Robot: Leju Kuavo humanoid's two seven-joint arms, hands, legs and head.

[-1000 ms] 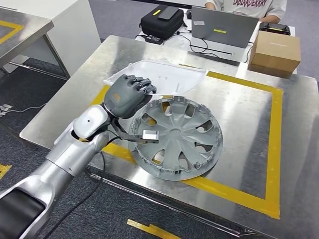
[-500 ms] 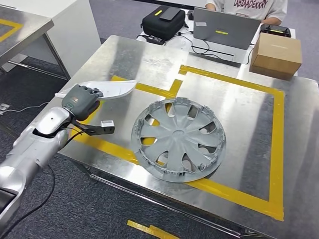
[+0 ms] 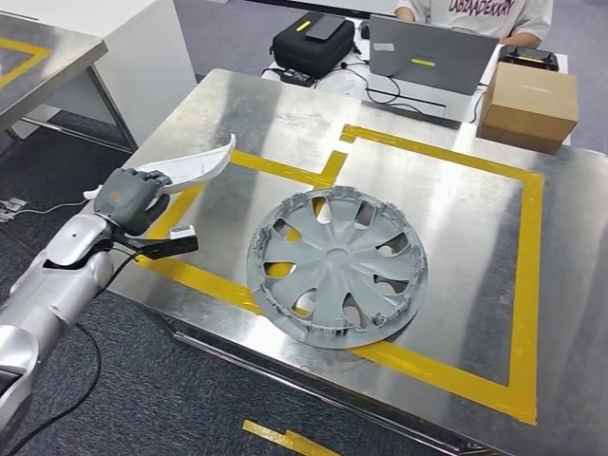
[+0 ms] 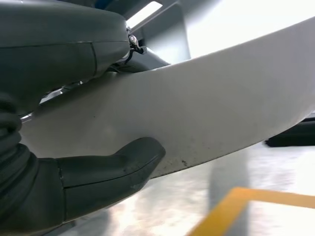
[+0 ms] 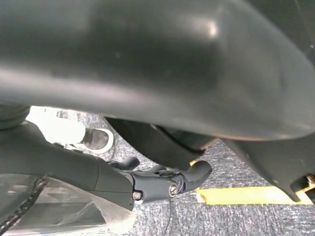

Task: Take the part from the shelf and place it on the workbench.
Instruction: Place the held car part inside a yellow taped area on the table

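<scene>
Steel surface [image 3: 459, 204] marked with yellow tape, carrying a grey wheel cover [image 3: 337, 266] at its centre. At the surface's near-left edge, white curved part [image 3: 188, 167] lifted clear, clamped in the left hand [image 3: 129, 199], fingers [image 4: 111, 169] wrapped tight. Right hand [image 5: 163, 182] blurred, grip impossible to tell.

Head view high above workbench [image 3: 459, 190]; wrist views close, floorward.

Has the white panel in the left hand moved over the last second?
Yes. The white panel, gripped by the left hand, has swung away from the hubcap, leftward toward the table's left edge, and now tilts up.
</scene>
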